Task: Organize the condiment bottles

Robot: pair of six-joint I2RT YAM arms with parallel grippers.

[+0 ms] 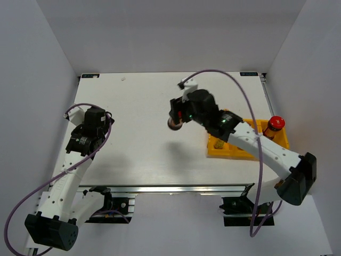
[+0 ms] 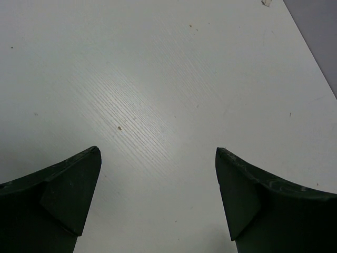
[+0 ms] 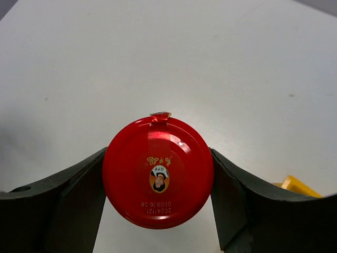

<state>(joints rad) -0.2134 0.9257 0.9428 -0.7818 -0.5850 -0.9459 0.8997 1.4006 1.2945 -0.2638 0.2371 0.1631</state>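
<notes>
White wood-grain worktop [image 1: 138, 154], faint specks, boxed by plain pale walls [image 1: 160, 32] at left, right and back. Right fingers [image 3: 73, 205] clamp the red cap of one dark jar [image 3: 158, 171] at mid-worktop, left of the yellow tray [image 1: 226, 153]. Second red-capped jar [image 1: 275, 126] stands in the tray's far right corner. Left fingers [image 2: 63, 195] spread wide over bare worktop, holding nothing.
</notes>
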